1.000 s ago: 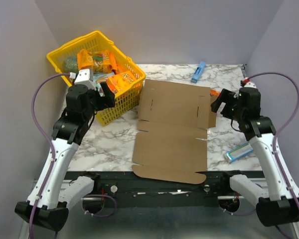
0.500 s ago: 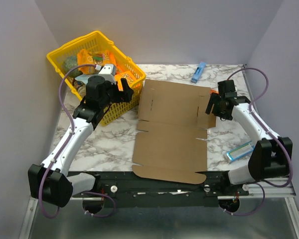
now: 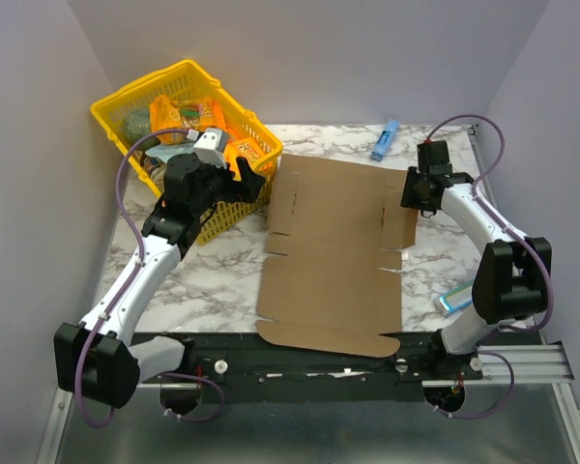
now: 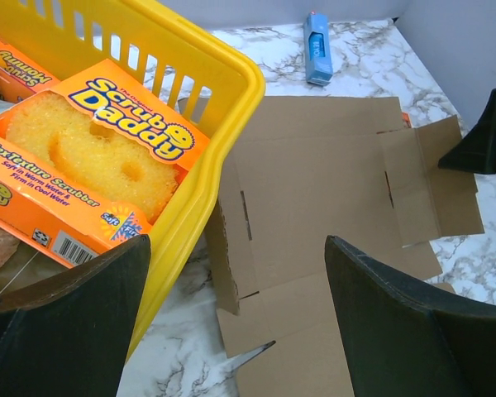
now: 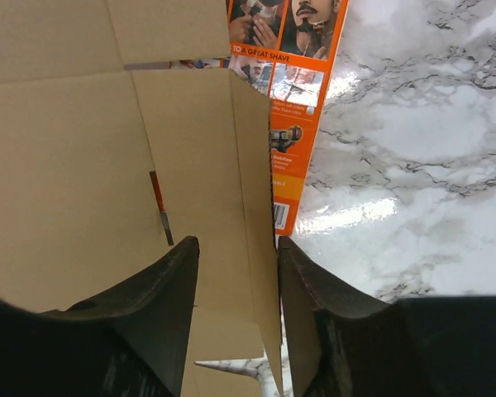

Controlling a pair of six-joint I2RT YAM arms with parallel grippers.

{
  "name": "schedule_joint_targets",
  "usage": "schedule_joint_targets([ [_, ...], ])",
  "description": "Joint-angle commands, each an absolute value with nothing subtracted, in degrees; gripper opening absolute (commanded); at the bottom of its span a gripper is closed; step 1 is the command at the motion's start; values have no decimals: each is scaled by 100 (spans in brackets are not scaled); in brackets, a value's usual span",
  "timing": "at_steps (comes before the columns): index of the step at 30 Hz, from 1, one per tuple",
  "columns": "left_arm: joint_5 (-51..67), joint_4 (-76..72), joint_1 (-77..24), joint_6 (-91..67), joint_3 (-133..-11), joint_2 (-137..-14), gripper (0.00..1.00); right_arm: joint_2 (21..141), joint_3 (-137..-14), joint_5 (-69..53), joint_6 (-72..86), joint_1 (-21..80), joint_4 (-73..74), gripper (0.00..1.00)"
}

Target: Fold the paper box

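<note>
One paper box (image 5: 66,165) edge sits within the spread right hand (image 5: 237,244).

The paper box (image 3: 333,251) is plain brown. The table (image 3: 213,280) is white marble with grey veins. The basket (image 4: 231,66) is bright yellow, and its sponge box (image 4: 99,141) is orange with blue lettering. My left pincer (image 4: 238,241) and right pincer (image 5: 238,241) are black.

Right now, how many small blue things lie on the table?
2. One blue pack lies at the far edge, beyond the cardboard sheet; a light-blue pack sits near the right side, partly behind the right arm. Others may hide under the cardboard.
</note>
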State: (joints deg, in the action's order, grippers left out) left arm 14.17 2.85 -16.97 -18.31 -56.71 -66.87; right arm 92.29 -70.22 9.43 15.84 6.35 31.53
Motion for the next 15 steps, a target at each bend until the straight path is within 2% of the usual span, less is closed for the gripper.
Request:
schedule_joint_targets([
  [1,1872,255,-1731,-1907,-5651,-6680,94,9404,-7014,747,1178,589,2883,42],
  [2,1863,255,-1731,-1890,-5651,-6645,94,9387,-6927,730,1160,580,2839,37],
  [4,1846,281,-1731,-1854,-5651,-6618,94,9378,-6838,677,1116,563,2725,36],
  [5,1846,290,-1731,-1846,-5651,-6583,94,9369,-6777,668,1108,563,2707,31],
  [7,1889,255,-1732,-1837,-5625,-6557,94,9343,-6750,677,1090,545,2698,17],
  [8,1916,255,-1731,-1820,-5616,-6548,94,9317,-6715,677,1081,545,2707,5],
  [9,1942,246,-1731,-1828,-5625,-6557,94,9203,-6663,694,1072,536,2707,2],
  [15,2188,167,-1731,-1889,-5625,-6574,95,8316,-6688,1449,1274,545,3556,1],
])
